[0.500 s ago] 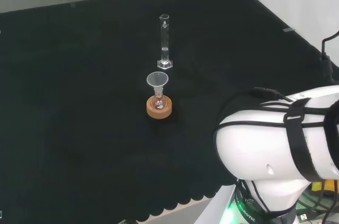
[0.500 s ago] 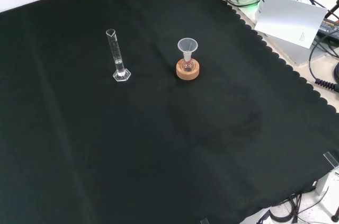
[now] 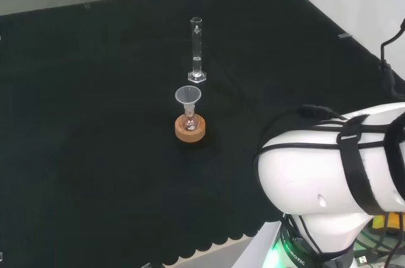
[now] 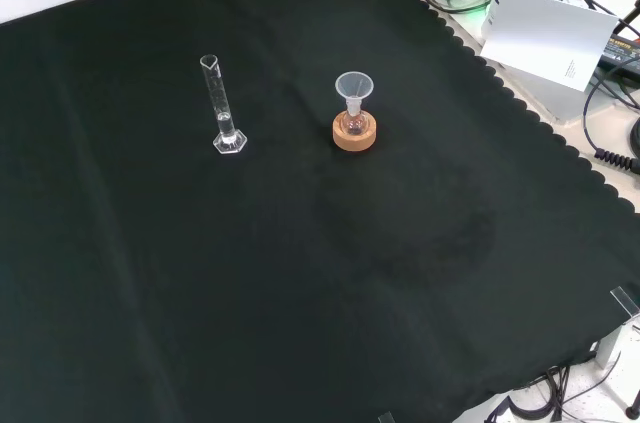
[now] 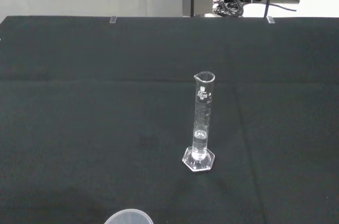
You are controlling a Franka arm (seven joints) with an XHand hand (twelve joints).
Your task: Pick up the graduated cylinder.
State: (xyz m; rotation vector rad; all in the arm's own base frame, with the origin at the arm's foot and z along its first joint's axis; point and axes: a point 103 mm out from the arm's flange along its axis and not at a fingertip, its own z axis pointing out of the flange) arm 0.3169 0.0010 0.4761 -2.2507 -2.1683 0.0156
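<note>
While the graduated cylinder (image 3: 197, 50) stands upright and untouched on its hexagonal foot on the black-clothed tabletop (image 4: 300, 293), treat the step in hand as the approach, not yet the grasp. I cannot tell how the fingers are set.

Position: in the head view the cylinder stands beyond the funnel (image 3: 188, 96), which sits in a small flask on a cork stand (image 3: 190, 130). In the front view the cylinder (image 4: 223, 106) is left of that stand (image 4: 354, 132), near it but apart. In the wrist view the cylinder (image 5: 202, 127) is roughly centred, with the funnel rim (image 5: 128, 217) nearer the camera.

Advice: bring the hand in on the side away from the funnel. Aim for the tube's middle, not the lip. It looks tall and narrow, so I judge a sideways nudge could tip it. Close evenly from both sides, then lift straight up.
</note>
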